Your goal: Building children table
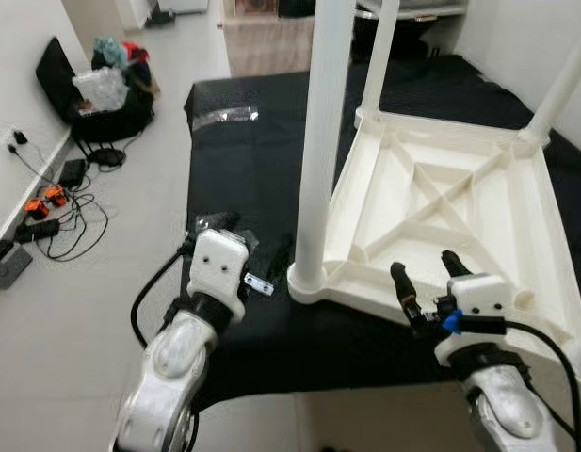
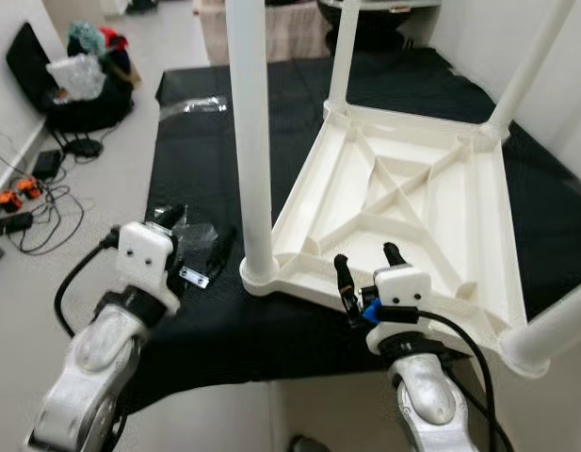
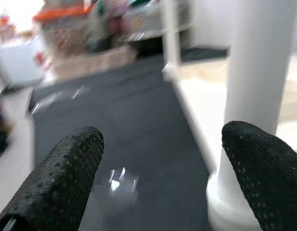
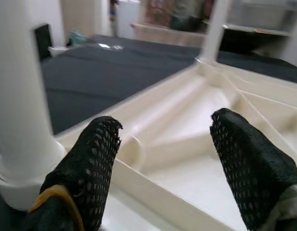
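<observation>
A white plastic children's table (image 1: 441, 202) lies upside down on a black cloth (image 1: 243, 169). Four legs stand up from its corners; the near-left leg (image 1: 323, 141) rises just right of my left gripper (image 1: 217, 222). That gripper is open and low over the cloth, holding nothing, and the leg (image 3: 259, 62) stands beyond its fingers (image 3: 66, 173). My right gripper (image 1: 425, 271) is open at the table's near rim, its fingertips (image 4: 97, 163) over the ribbed underside (image 4: 187, 120). A small metal bracket (image 1: 259, 283) is fixed to the left gripper.
A clear plastic bag (image 1: 224, 116) lies at the cloth's far left. On the floor to the left are cables and power strips (image 1: 45, 212) and a black bag with clothes (image 1: 106, 89). Furniture stands beyond the cloth's far edge.
</observation>
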Motion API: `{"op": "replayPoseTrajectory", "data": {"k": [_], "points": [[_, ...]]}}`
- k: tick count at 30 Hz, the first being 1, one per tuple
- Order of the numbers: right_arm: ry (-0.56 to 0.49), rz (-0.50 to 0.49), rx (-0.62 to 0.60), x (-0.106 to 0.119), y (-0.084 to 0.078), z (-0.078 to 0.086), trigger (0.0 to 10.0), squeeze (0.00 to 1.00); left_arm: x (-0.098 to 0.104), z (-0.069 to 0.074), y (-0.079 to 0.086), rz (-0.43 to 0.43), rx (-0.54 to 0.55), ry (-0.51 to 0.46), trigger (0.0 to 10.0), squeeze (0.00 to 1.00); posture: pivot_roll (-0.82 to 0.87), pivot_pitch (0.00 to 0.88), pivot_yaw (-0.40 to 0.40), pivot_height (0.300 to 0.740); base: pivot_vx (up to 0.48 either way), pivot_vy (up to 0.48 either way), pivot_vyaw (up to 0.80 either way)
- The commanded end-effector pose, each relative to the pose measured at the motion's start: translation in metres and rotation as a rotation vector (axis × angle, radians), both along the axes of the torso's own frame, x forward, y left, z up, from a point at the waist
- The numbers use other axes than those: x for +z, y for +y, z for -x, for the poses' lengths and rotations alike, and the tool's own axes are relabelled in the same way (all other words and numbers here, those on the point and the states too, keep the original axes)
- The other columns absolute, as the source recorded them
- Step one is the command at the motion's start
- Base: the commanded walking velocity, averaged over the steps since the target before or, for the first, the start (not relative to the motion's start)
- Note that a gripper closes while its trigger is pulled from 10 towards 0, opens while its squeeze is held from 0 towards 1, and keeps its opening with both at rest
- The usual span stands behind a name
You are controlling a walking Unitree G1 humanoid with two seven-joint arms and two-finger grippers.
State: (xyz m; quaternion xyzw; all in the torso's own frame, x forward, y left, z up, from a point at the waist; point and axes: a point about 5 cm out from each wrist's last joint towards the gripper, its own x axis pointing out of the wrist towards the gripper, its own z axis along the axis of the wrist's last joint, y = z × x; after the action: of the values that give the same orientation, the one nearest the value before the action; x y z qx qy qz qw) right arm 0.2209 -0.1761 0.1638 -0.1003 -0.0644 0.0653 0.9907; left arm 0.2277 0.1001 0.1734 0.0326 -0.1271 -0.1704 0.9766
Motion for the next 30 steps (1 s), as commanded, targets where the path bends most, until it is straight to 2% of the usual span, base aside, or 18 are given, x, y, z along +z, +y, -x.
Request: {"op": "replayPoseTrajectory", "data": {"k": [1,8,16,23,25,26,30], "points": [[0.006,-0.015,0.02,-0.003,0.004,-0.002,10.0,0.0,-0.005,0.008,-0.005,-0.009,-0.005,0.034,10.0,0.0,0.0,0.096,0.004,0.74,-0.48,0.0,0.0],[-0.002,-0.019,0.019,-0.001,0.006,-0.006,10.0,0.0,-0.01,0.011,-0.006,-0.01,0.017,0.067,10.0,0.0,0.0,0.095,0.002,0.74,-0.478,0.0,0.0],[0.004,-0.027,-0.009,-0.002,0.003,-0.005,10.0,0.0,-0.013,0.012,-0.009,0.002,0.026,0.112,10.0,0.0,0.0,0.096,0.009,0.74,0.0,0.0,0.0],[0.039,-0.056,-0.117,-0.008,-0.013,-0.005,10.0,0.0,-0.012,0.009,-0.007,-0.015,0.04,0.114,10.0,0.0,0.0,0.098,0.007,0.74,0.0,0.0,0.0],[0.042,-0.048,-0.132,-0.009,-0.016,-0.005,10.0,0.0,-0.011,0.008,-0.006,-0.015,0.042,0.113,10.0,0.0,0.0,0.098,0.01,0.74,0.0,0.0,-0.54],[0.056,-0.045,-0.167,-0.011,-0.023,-0.005,10.0,0.0,-0.011,0.006,-0.006,-0.016,0.046,0.112,10.0,0.0,0.0,0.099,0.011,0.74,0.0,0.0,-0.8],[0.034,-0.019,-0.173,-0.007,-0.025,-0.007,10.0,0.0,-0.011,0.006,-0.007,-0.001,0.04,0.122,10.0,0.0,-0.01,0.101,0.013,0.74,0.0,0.0,-0.53]]}}
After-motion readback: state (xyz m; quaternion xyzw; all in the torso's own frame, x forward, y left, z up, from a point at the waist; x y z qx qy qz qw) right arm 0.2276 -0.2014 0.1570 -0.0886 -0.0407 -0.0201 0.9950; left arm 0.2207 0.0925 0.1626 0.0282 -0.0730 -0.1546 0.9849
